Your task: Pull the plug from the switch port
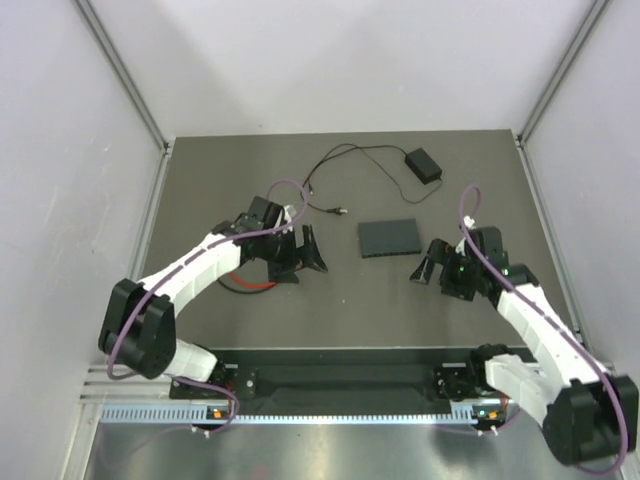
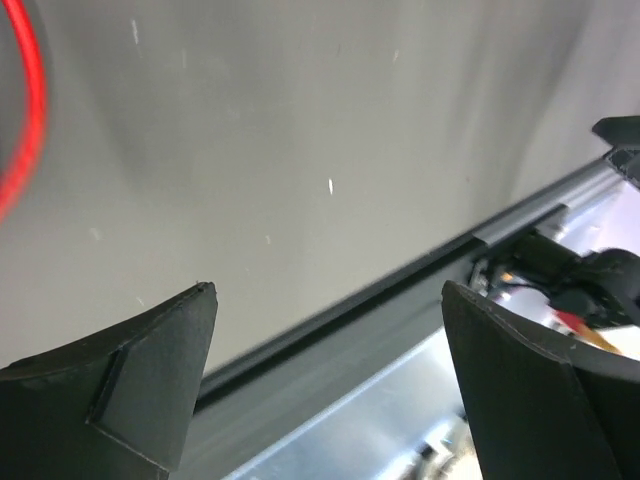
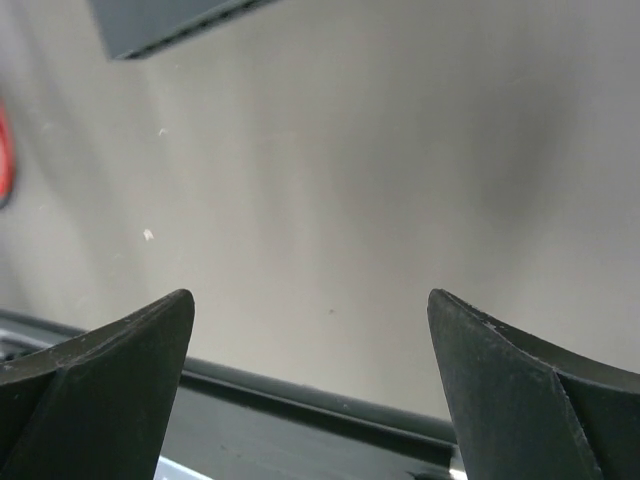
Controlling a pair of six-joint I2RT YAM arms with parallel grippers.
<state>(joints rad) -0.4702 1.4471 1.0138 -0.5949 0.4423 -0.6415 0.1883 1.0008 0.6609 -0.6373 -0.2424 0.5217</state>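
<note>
The flat matte black box (image 1: 390, 238) lies at the table's middle; its corner also shows in the right wrist view (image 3: 170, 25). Its switch port is too small to make out. A thin black cord ends in a small plug (image 1: 340, 210) that lies loose on the table, left of the box and apart from it. My left gripper (image 1: 305, 262) is open and empty, left of the box; in the left wrist view (image 2: 328, 290) only bare table and the dark rail and silver plate at its front show between its fingers. My right gripper (image 1: 425, 262) is open and empty, just right of the box's near corner, over bare table (image 3: 309, 295).
A smaller black power brick (image 1: 422, 163) with thin cords sits at the back right. A red cable loop (image 1: 250, 283) lies under my left arm and shows in the left wrist view (image 2: 20, 120). Grey walls enclose the table (image 1: 350, 310).
</note>
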